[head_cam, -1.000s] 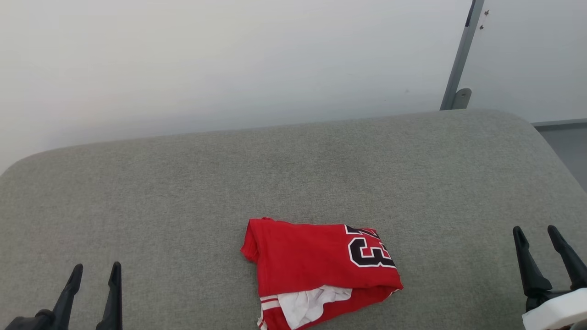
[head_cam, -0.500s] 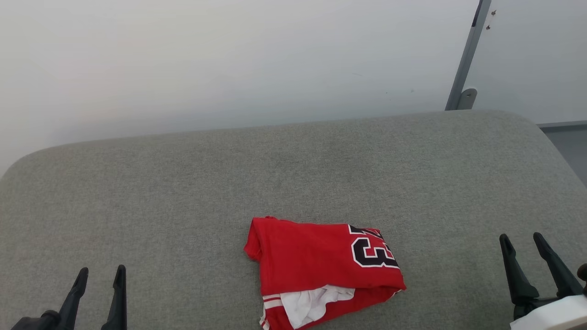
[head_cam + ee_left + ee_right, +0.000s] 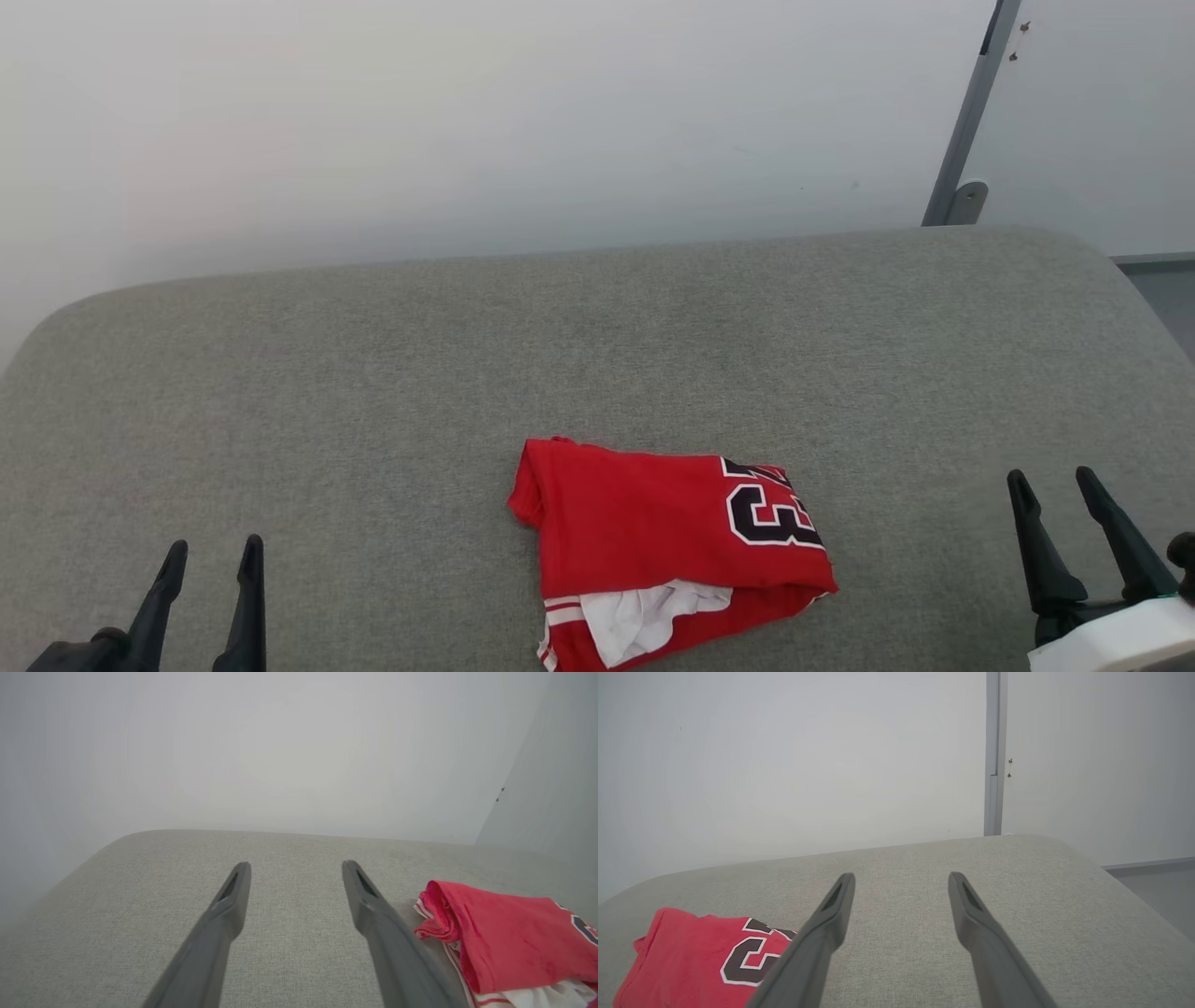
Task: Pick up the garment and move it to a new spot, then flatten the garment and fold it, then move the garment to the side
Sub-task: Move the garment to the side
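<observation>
A bare, plain test room, like a lab: blank white walls (image 3: 467,121), a grey metal post (image 3: 971,103), a grey floor (image 3: 1174,289), and one wide grey fabric-covered cushion (image 3: 373,373).

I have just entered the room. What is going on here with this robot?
A red garment lies loosely bunched on a grey cushion, with some white lining showing. Nothing is holding it at this moment. The left end effector and the right end effector are both open, one on each side of the garment and well apart from it.
</observation>
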`<state>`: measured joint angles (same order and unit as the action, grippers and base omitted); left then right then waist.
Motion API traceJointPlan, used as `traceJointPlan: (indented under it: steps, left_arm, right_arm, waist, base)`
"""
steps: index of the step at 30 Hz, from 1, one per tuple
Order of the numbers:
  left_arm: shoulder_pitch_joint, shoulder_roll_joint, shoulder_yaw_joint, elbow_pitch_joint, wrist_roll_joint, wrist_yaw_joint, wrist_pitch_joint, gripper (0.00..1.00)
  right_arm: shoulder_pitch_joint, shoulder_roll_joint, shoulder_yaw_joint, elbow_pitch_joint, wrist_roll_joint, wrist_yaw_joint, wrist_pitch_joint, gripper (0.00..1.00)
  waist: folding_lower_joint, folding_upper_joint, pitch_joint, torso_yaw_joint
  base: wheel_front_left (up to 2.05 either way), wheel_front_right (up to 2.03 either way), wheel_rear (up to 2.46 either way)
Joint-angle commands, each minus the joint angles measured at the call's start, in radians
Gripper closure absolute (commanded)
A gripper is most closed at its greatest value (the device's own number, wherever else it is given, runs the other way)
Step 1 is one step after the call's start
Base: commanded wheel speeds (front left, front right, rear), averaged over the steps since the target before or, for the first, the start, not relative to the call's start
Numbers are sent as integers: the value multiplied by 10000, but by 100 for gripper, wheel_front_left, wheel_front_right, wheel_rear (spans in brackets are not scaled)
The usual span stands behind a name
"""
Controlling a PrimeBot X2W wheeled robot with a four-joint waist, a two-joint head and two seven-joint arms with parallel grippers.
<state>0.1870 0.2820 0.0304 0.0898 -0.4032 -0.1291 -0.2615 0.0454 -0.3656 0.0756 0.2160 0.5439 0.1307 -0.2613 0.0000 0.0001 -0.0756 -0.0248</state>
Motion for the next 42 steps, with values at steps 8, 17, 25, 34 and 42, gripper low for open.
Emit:
traceJointPlan:
  steps: [8,17,25,34,42]
  left_arm:
    - [-242,-92,-191,-24,14,-19,-47,0]
    - [-499,-45,-455,-141,-14,-19,-47,0]
    - [-844,-84,-946,-37,-84,-19,-47,0]
    - [-1377,-165,-1488,112,-193,-19,-47,0]
    - [-1886,-296,-1723,244,-226,-19,-47,0]
  right_arm:
    - [-211,62,232,33,49,2,-46,0]
    - [-1231,-276,1408,410,933,2,1850,0]
    - [-2100,-611,2371,706,2137,2,4824,0]
    - [-2791,-1018,2731,941,2487,2,7684,0]
    - [-3067,-808,2431,1287,2249,2,9423,0]
  waist:
    - [0,-1,51,213]
    - [0,-1,247,739]
    - [0,-1,599,1374]
    - [0,-1,1207,1937]
    - [0,-1,1717,2245]
  base:
    - [0,0,0]
    - [0,0,0]
    - [0,0,0]
    - [0,0,0]
    - [0,0,0]
